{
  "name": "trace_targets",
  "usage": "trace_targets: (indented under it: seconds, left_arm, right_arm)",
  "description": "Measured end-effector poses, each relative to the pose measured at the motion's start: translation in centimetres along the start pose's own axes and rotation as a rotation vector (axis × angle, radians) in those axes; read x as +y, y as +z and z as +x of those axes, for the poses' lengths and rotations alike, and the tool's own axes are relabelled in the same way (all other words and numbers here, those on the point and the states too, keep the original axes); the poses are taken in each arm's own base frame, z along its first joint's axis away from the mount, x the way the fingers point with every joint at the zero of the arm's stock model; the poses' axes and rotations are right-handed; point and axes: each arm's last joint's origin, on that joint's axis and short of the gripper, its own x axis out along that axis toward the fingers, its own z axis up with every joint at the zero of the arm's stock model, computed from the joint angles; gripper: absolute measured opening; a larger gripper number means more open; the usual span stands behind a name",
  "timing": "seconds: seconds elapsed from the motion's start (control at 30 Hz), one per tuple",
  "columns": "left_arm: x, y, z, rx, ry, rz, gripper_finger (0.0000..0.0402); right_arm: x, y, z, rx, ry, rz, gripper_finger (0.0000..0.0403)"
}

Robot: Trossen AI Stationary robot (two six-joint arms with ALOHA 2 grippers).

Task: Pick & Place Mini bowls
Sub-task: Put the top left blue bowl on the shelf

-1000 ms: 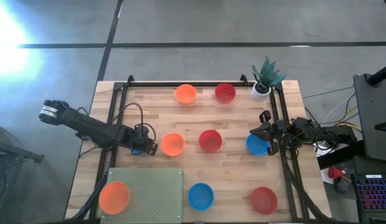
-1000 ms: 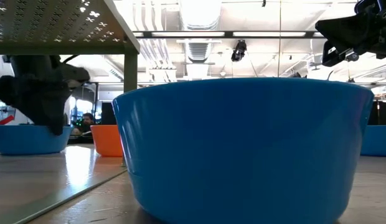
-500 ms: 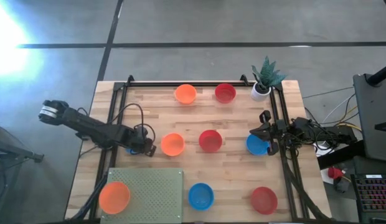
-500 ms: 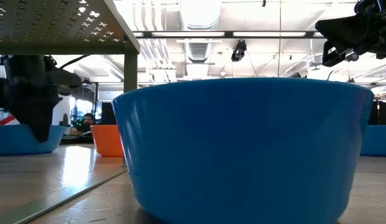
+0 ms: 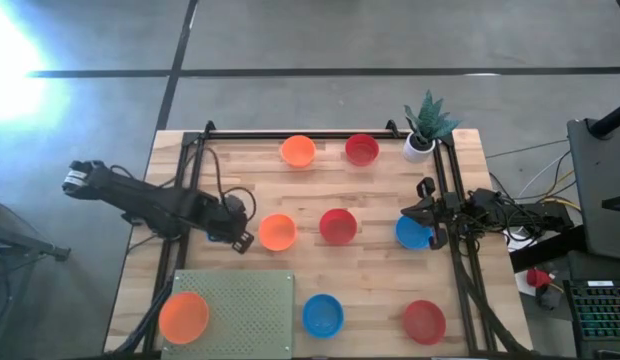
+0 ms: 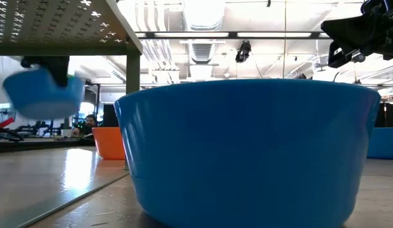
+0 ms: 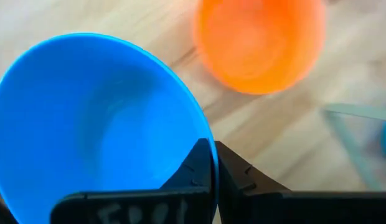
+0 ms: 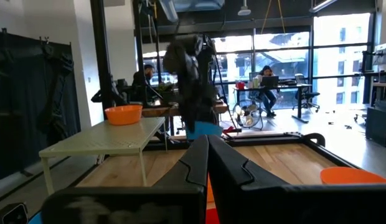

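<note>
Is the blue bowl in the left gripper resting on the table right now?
No. In the low view the blue bowl hangs clear above the table, its rim pinched by the left gripper.

My left arm reaches across the table from its left side, and my left gripper (image 5: 233, 225) has its fingers (image 7: 202, 168) pressed together, pinching a rim. My right arm waits at the right edge, and my right gripper (image 5: 426, 212) has the fingers closed

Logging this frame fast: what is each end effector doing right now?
Left end effector: closed on the rim of a blue mini bowl, lifted off the table.
Right end effector: closed, holding nothing.
</note>
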Motion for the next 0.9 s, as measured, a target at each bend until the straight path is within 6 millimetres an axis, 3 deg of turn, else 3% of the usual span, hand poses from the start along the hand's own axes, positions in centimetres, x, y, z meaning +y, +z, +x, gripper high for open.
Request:
trace_targets:
  seconds: [0.27,0.53,0.73,0.9]
  left_arm:
    - [-3.1,1.0,-4.8,-0.079,-0.157,0.294,0.0000]
    - [-7.7,-0.3,-7.0,-0.067,-0.228,0.667,0.0000]
    - [-10.5,-2.4,-7.5,0.052,-0.173,0.754,0.0000]
    - [-13.0,-4.2,-8.8,0.080,-0.202,0.721,0.0000]
  right_arm:
    - [0.0,0.0,0.0,0.001,0.000,-0.004,0.0008]
    - [0.0,-0.1,0.0,0.007,0.000,-0.003,0.0008]
    - [0.0,-0.1,0.0,0.007,0.000,-0.003,0.0008]
    - [0.0,-0.1,0.0,0.006,0.002,-0.003,0.0008]
